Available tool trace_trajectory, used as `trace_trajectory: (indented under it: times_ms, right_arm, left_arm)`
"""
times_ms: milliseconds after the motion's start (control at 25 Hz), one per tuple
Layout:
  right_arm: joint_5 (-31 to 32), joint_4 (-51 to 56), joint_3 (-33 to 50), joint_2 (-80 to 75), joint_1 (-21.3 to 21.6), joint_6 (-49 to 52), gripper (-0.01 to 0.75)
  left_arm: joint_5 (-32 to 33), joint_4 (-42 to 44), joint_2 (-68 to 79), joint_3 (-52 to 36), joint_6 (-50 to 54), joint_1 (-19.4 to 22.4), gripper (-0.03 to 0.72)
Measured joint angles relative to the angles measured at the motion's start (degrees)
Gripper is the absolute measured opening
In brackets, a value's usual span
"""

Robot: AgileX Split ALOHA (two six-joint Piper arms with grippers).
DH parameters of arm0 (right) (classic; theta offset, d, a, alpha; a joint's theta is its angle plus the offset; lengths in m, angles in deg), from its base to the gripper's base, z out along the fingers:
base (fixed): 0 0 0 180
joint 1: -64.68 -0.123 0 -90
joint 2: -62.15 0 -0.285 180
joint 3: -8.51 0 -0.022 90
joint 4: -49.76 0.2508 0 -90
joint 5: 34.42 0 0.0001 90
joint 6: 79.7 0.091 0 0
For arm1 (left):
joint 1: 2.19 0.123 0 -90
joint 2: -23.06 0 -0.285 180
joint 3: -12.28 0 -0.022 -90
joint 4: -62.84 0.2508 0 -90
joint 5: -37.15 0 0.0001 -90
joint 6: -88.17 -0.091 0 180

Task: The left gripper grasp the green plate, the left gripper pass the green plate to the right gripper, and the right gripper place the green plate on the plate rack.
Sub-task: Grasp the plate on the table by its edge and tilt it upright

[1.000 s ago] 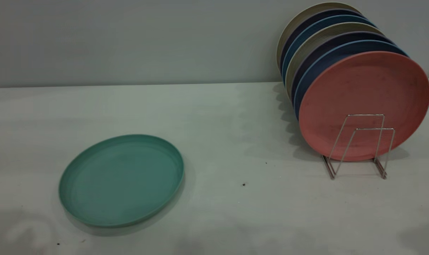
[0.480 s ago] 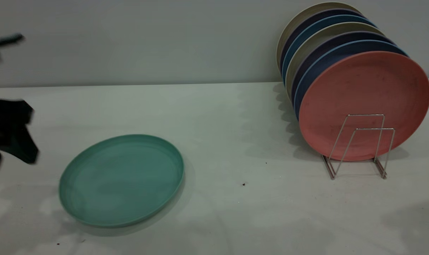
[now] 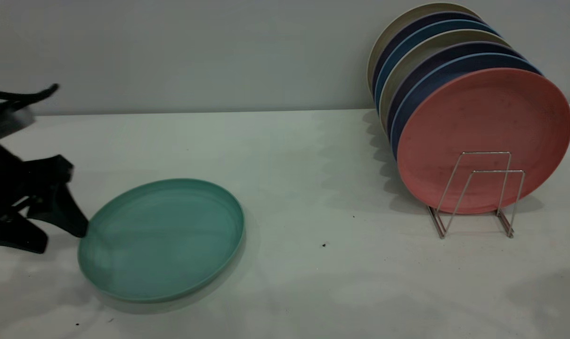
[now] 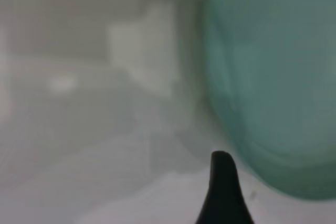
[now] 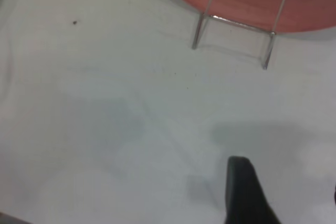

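Reaching in, the left gripper (image 3: 61,238) is half cut off. Its jaws gape wide at the green plate (image 3: 161,239) rim, holding nothing. The right gripper (image 5: 247,192) is partly open.

open table (image 3: 313,155) between green plate (image 3: 162,238) and plate rack (image 3: 478,193), front loops free

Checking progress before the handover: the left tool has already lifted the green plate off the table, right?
Not lifted. In the exterior view the green plate lies flat on the table, and the left tool is open at its near-left rim.
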Motion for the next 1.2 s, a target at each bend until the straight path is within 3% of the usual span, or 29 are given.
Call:
trace_trajectory:
  times_ms: [120,480,960,1200]
  right_arm:
    - [0.0,0.3,0.0,0.0,0.0,-0.1,0.425]
    - [0.1,0.4,0.0,0.0,0.0,-0.1,0.425]
    - [0.4,0.4,0.0,0.0,0.0,-0.1,0.425]
    - [0.4,0.4,0.0,0.0,0.0,-0.1,0.425]
  left_arm:
    - [-0.1,-3.6,0.7,0.1,-2.8,2.3,0.567]
    - [-2.3,-13.3,5.7,0.1,-11.8,2.4,0.567]
    - [-0.1,-43.8,11.6,0.2,-45.7,2.4,0.567]
    - [0.5,-45.6,13.2,0.2,-47.8,2.4,0.567]
